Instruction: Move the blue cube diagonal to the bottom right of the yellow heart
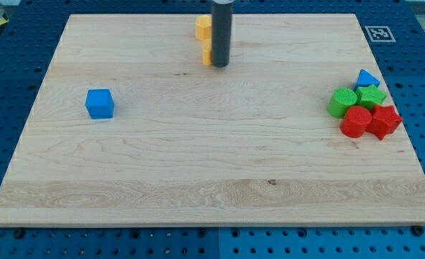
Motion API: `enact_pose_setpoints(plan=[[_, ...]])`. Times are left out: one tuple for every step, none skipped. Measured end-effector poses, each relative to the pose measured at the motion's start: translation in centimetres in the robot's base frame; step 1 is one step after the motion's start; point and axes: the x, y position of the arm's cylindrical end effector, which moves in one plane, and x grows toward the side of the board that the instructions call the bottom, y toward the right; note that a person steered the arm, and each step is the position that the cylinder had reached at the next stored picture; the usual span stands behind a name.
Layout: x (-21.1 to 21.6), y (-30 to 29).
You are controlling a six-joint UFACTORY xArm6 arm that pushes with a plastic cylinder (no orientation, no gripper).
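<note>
The blue cube (99, 103) sits alone on the wooden board at the view's left. My tip (220, 65) is near the view's top centre, far to the right of the cube. Two yellow blocks stand right beside the rod: one (203, 28) at the top edge and one (207, 54) just left of the tip, partly hidden by the rod. I cannot make out which of them is the heart. The tip seems to touch or nearly touch the lower yellow block.
A cluster of blocks sits at the view's right edge: a blue triangle (367, 78), a green cylinder (341, 102), a green star (371, 96), a red cylinder (355, 121) and a red star (384, 121). A marker tag (377, 33) lies off the board's top right corner.
</note>
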Motion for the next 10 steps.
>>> enact_pose_setpoints(plan=[[-1.2,-1.7],[-3.6,-1.8],[-3.6,-1.8],[-3.7,-2.0],[-4.6,-3.0],[-4.6,-3.6],[-4.6,-5.3],[-4.6,-6.5],[-0.9,-6.2],[0.1,-6.2]])
